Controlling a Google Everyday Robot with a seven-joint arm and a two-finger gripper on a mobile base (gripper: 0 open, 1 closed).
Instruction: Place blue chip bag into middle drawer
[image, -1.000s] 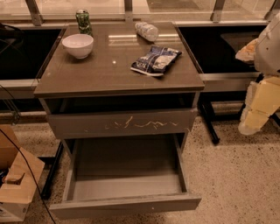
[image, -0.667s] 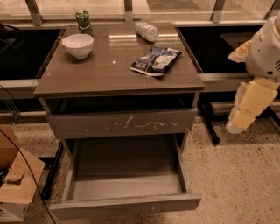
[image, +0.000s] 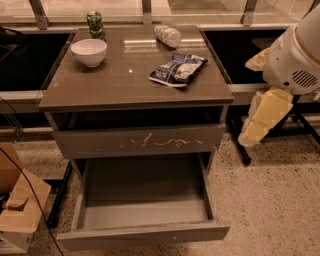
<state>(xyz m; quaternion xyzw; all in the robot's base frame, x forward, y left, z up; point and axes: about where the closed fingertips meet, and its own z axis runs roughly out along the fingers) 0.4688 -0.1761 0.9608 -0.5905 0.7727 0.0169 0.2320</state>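
The middle drawer (image: 145, 234) stands pulled open, nothing in it, below a scratched drawer front (image: 140, 142). The hand (image: 252, 132) hangs beyond the tabletop's (image: 100, 85) right edge; it is open. The blue chip bag (image: 177, 70) lies toward the right edge, and a white bowl (image: 89, 51) sits near the far left corner.

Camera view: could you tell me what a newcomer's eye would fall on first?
The middle drawer stands pulled open and empty at the bottom. The blue chip bag lies on the cabinet top, right of centre. The gripper hangs beyond its right edge, away from both.
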